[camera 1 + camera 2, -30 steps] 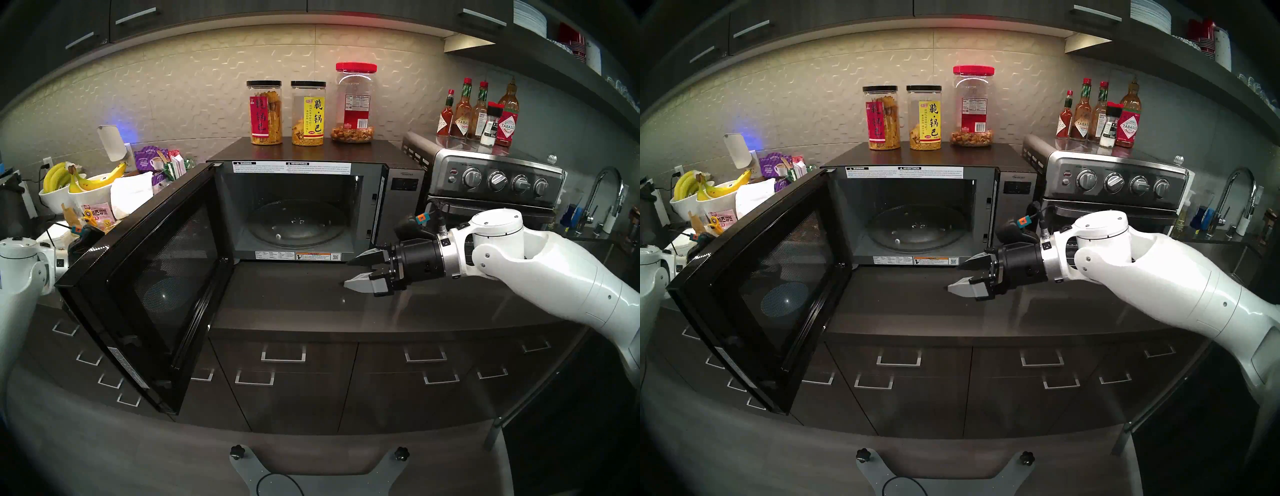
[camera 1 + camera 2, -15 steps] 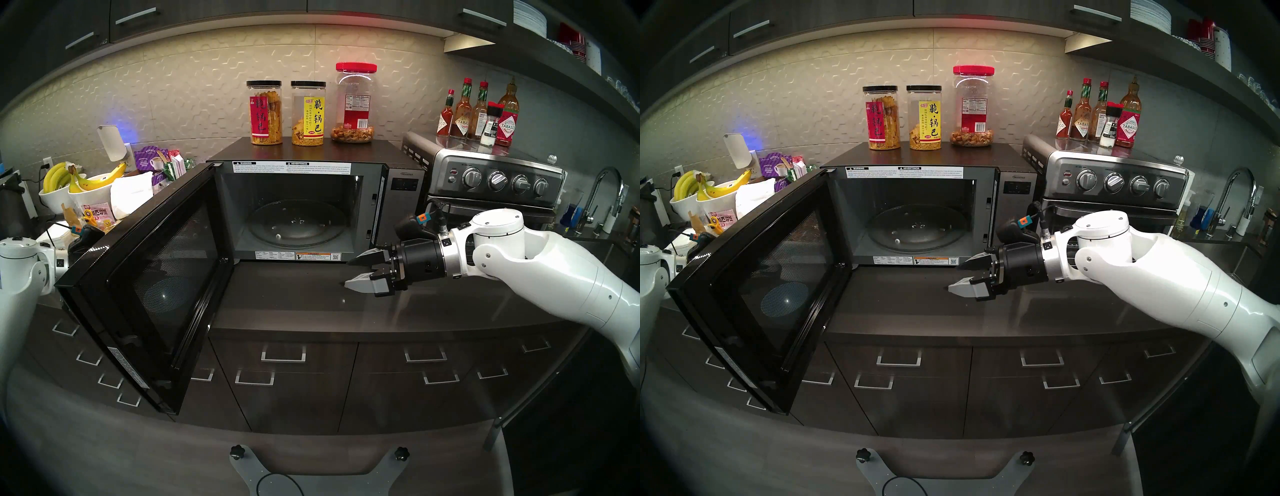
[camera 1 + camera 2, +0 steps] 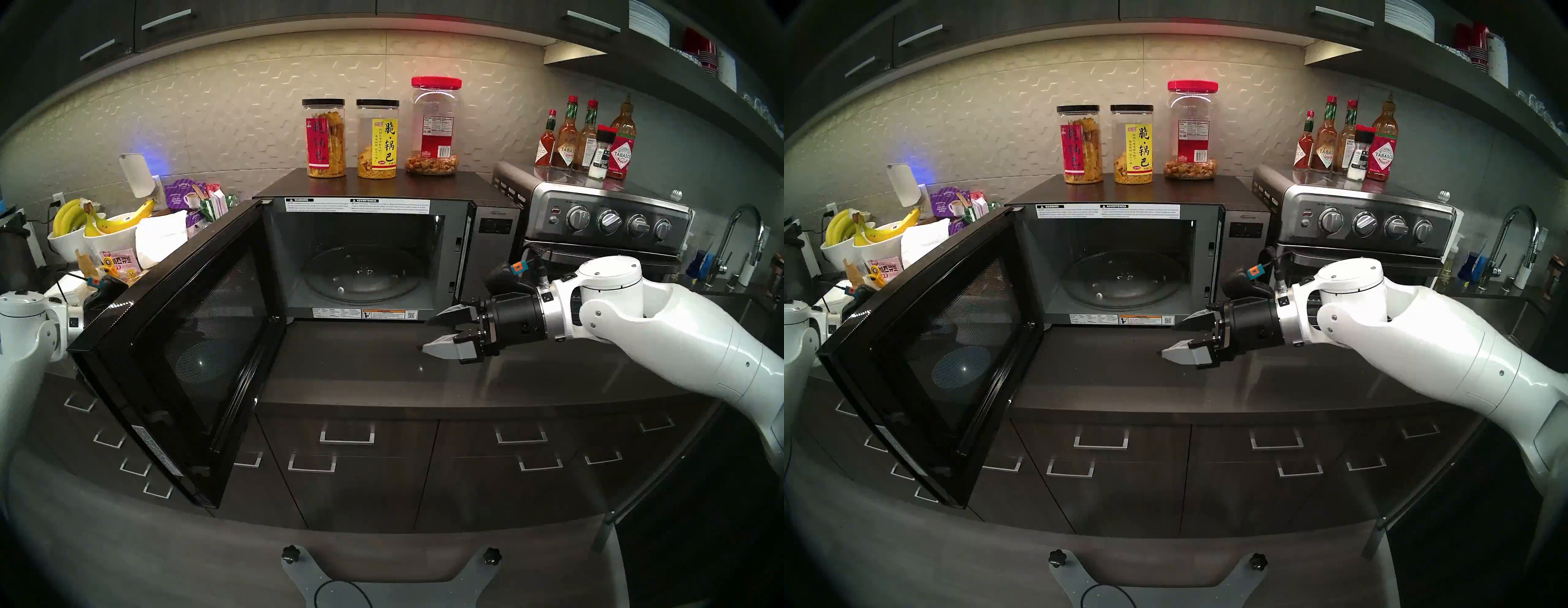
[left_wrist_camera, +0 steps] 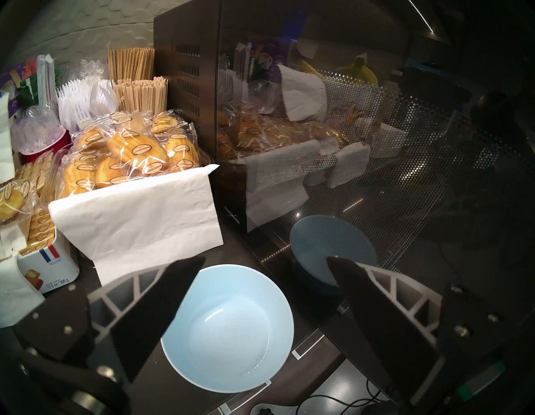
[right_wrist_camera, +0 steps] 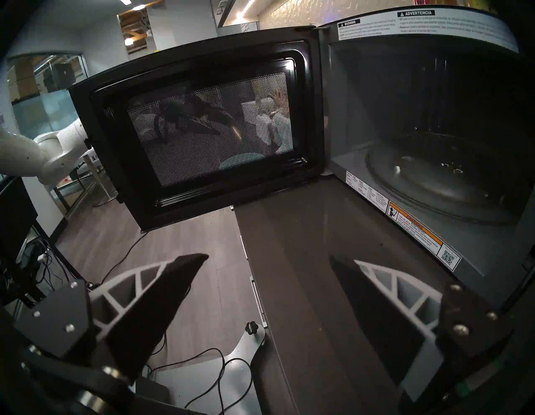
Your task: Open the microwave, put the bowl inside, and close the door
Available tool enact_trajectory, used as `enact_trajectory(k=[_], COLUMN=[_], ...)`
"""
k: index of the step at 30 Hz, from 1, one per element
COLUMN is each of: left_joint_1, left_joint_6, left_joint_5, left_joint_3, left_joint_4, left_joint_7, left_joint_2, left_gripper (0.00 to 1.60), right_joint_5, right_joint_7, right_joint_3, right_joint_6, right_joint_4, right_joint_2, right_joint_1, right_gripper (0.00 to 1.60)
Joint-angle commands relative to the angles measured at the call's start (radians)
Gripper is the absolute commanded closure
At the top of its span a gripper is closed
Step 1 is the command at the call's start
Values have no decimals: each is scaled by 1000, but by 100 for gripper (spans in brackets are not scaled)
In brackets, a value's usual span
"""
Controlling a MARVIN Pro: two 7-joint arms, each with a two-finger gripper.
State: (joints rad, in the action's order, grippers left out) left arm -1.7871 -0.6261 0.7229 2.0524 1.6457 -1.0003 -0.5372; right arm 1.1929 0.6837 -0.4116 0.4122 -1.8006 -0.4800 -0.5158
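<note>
The microwave [image 3: 494,237] stands on the counter with its door [image 3: 178,339] swung wide open to the left, and the glass turntable [image 3: 365,274] is bare. The light-blue bowl [image 4: 231,333] sits on the counter behind the open door. It shows dimly through the door mesh in the head view [image 3: 960,367] and in the right wrist view [image 5: 240,160]. My left gripper [image 4: 265,259] is open just above the bowl, one finger on each side. In the head views the door hides it. My right gripper [image 3: 425,335] is open and empty, low over the counter before the microwave's right front corner.
A white napkin [image 4: 139,214] and wrapped madeleines [image 4: 130,150] lie close behind the bowl. Three jars [image 3: 324,138] stand on the microwave. A toaster oven [image 3: 606,220] with sauce bottles on it is to the right, and white bowls of bananas [image 3: 85,237] are at the far left.
</note>
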Motion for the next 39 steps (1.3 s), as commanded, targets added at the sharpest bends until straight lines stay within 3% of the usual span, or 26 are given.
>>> enact_trajectory(k=[1,16,28,39], left_joint_1=[11,3,-22,11], left_joint_6=[-6,-18,-6,17], left_joint_5=[5,0,-43,-70], left_joint_3=[14,29,56,23], left_joint_4=[-12,-28,-104,-158], left_joint_7=[6,3,-27,-35], left_joint_2=[2,15,40,47], left_gripper=[0,0,0,0], right_joint_5=[6,6,6,6], right_joint_7=[-1,-1,-1,-1], right_joint_3=[-15,-15,-15,-15], right_joint_6=[-7,-7,-6,-7], right_joint_4=[-3,-3,-3,-3], right_joint_2=[-3,-3,-3,-3], right_joint_1=[13,13,13,13], right_gripper=[0,0,0,0])
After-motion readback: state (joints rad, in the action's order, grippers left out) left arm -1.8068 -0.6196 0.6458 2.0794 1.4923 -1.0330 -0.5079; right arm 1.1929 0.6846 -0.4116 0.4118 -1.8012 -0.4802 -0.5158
